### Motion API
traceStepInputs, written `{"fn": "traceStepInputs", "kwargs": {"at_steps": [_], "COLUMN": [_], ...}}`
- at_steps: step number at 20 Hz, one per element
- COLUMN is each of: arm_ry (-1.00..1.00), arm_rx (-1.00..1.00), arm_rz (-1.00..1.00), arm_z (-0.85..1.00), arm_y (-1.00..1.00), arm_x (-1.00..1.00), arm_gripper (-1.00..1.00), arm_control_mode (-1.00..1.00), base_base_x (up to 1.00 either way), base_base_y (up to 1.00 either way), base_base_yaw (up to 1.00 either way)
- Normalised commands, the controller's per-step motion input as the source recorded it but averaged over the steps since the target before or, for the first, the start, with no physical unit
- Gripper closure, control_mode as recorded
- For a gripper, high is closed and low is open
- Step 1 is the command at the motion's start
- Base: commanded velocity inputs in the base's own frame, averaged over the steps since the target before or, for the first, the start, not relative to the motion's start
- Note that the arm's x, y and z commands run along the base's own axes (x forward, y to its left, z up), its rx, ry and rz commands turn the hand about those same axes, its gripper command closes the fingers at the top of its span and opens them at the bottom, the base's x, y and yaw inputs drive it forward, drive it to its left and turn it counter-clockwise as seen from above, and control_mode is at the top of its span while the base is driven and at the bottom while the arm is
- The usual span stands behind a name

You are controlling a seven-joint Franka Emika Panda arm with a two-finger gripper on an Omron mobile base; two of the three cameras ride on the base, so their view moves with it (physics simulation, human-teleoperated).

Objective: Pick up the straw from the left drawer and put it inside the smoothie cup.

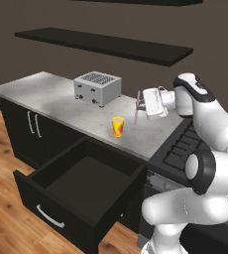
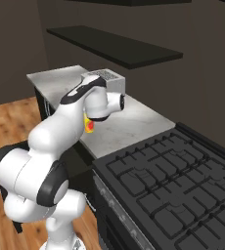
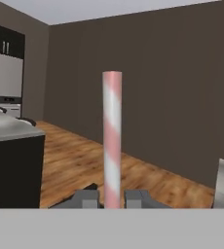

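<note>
Two fingers point(image 3: 87, 198) pinch straw point(image 3: 112, 141) in hand view; left base view adds cup point(image 1: 118, 126) below-left, open drawer point(image 1: 81, 188) nearer.

Grey counter point(image 1: 46, 94) with toaster point(image 1: 97, 88), smoothie cup point(image 1: 117, 126)

Straw point(image 1: 137, 105) upright above counter, yellow smoothie cup point(image 1: 117, 126) nearby — left drawer point(image 1: 81, 191) open

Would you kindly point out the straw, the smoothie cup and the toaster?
straw point(image 3: 112, 141), hand view, mid-shaft.
smoothie cup point(image 1: 117, 127), left base view, yellow side wall.
toaster point(image 1: 96, 90), left base view, front face.
</note>
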Motion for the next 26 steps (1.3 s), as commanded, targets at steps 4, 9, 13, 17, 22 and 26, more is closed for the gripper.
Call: {"fn": "traceStepInputs", "kwargs": {"at_steps": [4, 9, 13, 17, 22, 26], "arm_ry": [-0.02, -0.02, 0.0, 0.0, 0.0, 0.0], "arm_rx": [0.0, 0.0, 0.0, 0.0, 0.0, 0.0], "arm_rz": [0.0, 0.0, 0.0, 0.0, 0.0, 0.0], "arm_z": [-0.02, 0.02, 0.02, 0.0, 0.0, -0.16], "arm_y": [0.06, 0.0, 0.0, 0.0, 0.0, 0.0], "arm_x": [0.0, 0.02, 0.13, 0.14, 0.11, 0.23], "arm_gripper": [1.0, 1.0, 1.0, 1.0, 1.0, 1.0], "arm_control_mode": [-1.0, -1.0, -1.0, -1.0, -1.0, -1.0], "base_base_x": [0.0, 0.0, 0.0, 0.0, 0.0, 0.0], "base_base_y": [0.0, 0.0, 0.0, 0.0, 0.0, 0.0], "base_base_yaw": [0.0, 0.0, 0.0, 0.0, 0.0, 0.0]}}
